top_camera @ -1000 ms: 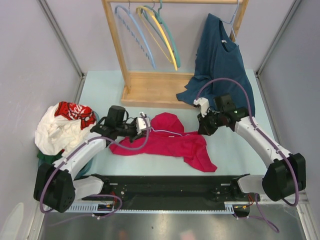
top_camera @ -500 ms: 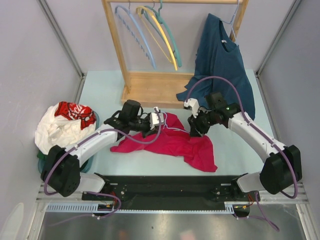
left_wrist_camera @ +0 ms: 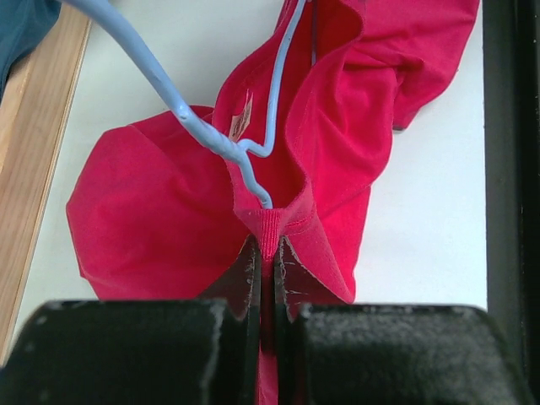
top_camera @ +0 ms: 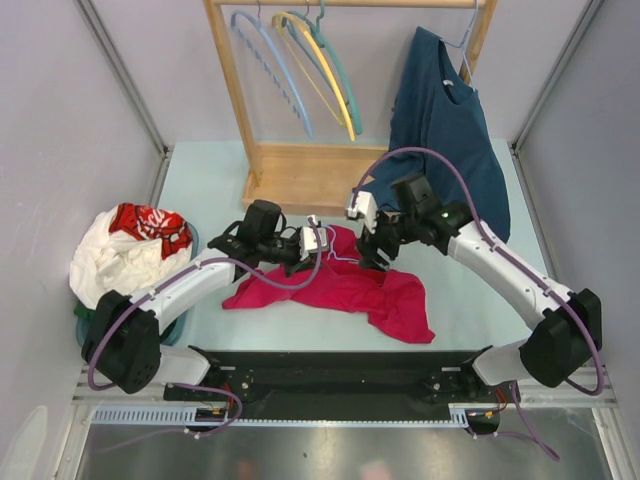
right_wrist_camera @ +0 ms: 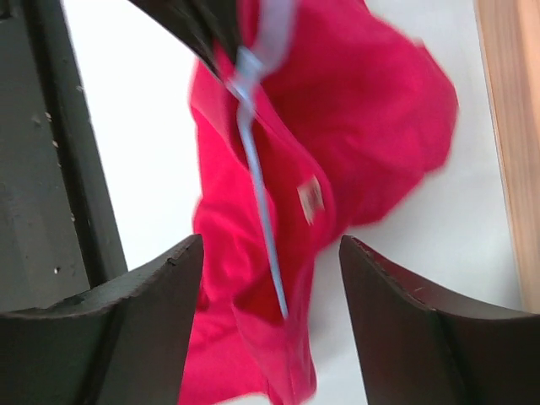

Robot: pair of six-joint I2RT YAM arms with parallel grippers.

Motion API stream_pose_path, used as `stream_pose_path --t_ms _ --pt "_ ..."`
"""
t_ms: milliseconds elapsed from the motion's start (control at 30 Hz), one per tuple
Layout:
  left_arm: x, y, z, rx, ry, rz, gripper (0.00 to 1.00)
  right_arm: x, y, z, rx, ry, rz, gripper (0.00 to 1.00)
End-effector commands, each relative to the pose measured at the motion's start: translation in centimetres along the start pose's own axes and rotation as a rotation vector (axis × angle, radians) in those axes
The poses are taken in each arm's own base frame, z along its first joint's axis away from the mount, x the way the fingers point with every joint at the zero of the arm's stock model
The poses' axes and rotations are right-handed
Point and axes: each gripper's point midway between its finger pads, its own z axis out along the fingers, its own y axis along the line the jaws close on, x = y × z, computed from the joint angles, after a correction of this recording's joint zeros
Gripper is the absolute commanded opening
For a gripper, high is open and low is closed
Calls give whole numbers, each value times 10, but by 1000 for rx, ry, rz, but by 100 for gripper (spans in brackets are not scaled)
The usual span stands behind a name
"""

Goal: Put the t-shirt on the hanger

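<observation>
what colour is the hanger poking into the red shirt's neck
The hanger is pale lavender-blue, clearest in the left wrist view.

Five hangers in all. Three hang bare on one wooden rack [top_camera: 310,180]: a sky-blue hanger [top_camera: 290,90], a yellow hanger [top_camera: 340,100] and a teal hanger [top_camera: 352,100]. A fourth hanger [top_camera: 462,38] carries the single dark blue shirt [top_camera: 440,130]. The fifth, the pale lavender-blue hanger [left_wrist_camera: 211,139], sits in the one red t-shirt [top_camera: 340,285]. One heap of clothes [top_camera: 105,265] lies in a blue-green basket, showing white cloth, one red-and-white printed garment [top_camera: 150,225] and a sliver of dark green; how many pieces the heap holds cannot be told. Two robot arms, with one tool each: the left tool [left_wrist_camera: 268,253] and the right tool [right_wrist_camera: 272,245].
</observation>
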Motion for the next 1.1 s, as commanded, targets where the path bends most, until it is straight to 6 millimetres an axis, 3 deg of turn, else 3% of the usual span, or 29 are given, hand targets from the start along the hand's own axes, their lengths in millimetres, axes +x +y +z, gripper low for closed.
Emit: stream_pose_path --t_ms 0,233,333,433,467,500,600,767,1067 --pt "-23 -3 -3 31 -67 52 0 -32 8 24 -17 -72 -93 67" --pt "-24 -10 -9 40 -69 63 0 -38 3 50 -45 -70 -73 62" --pt "-23 -12 -9 41 -71 54 0 -36 6 58 -75 -69 -67 52" --pt "-23 -14 -9 45 -80 38 0 -33 10 61 -101 -64 -55 31" --pt "-22 -15 -10 47 -78 31 0 -32 11 61 -108 -61 -53 6" --pt "-20 -16 -9 52 -74 26 0 -29 14 59 -116 -48 -50 0" --pt "-10 -15 -15 50 -55 9 2 -23 16 52 -120 -37 -36 0" --pt "12 0 -36 7 -14 2 19 -19 5 28 -86 -59 -3 0" --pt "42 4 -70 -28 63 -7 19 -27 3 10 -91 -91 -26 0"
